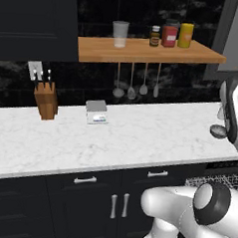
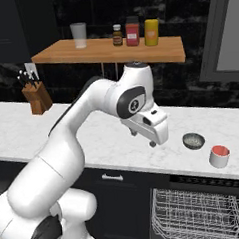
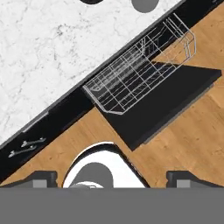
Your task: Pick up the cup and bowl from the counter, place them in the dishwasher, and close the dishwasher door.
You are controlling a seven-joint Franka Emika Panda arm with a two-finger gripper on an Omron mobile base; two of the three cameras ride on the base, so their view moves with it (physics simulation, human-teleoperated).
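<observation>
Nearest the lens, gripper [image 3: 112, 179] fingertips spread wide and empty, high above the dishwasher [image 3: 175, 103] with door down and wire rack [image 3: 140, 70] pulled out. On the counter [image 2: 113, 142] to the right: grey bowl [image 2: 193, 140], and just beside it the red cup [image 2: 219, 156], both upright near the front edge.

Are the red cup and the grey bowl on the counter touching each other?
Apart. In the right base view the bowl and the cup sit on the counter with a strip of bare marble plainly between them.
</observation>
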